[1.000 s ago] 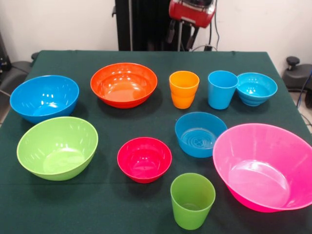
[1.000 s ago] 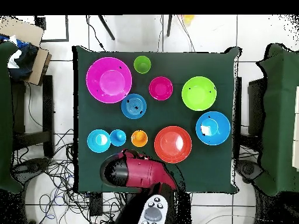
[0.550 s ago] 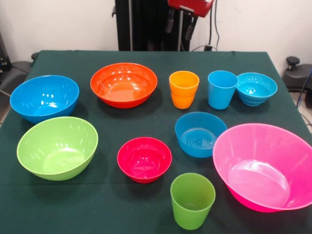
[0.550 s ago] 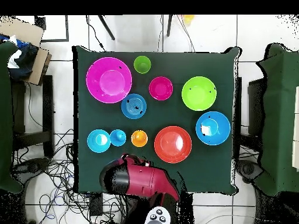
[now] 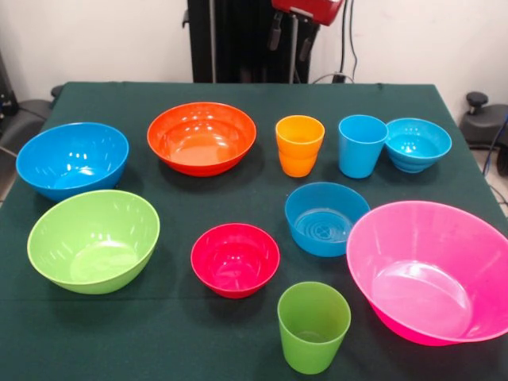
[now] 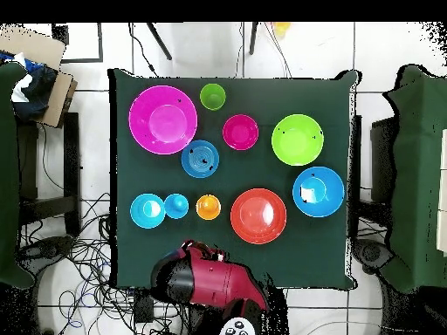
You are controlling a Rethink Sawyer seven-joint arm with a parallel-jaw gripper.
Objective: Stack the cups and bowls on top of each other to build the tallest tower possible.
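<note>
You've stacked nothing yet: all 10 pieces sit apart on the tabletop (image 5: 238, 190). Your tool (image 5: 290, 36) hangs high behind the orange cup (image 5: 299, 145), empty, its fingers parted; pick a wide base, perhaps the pink bowl (image 5: 432, 270)

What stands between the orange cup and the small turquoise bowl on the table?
The light blue cup stands between the orange cup and the small turquoise bowl, close against the bowl. Both views show this row; overhead it is reversed.
</note>
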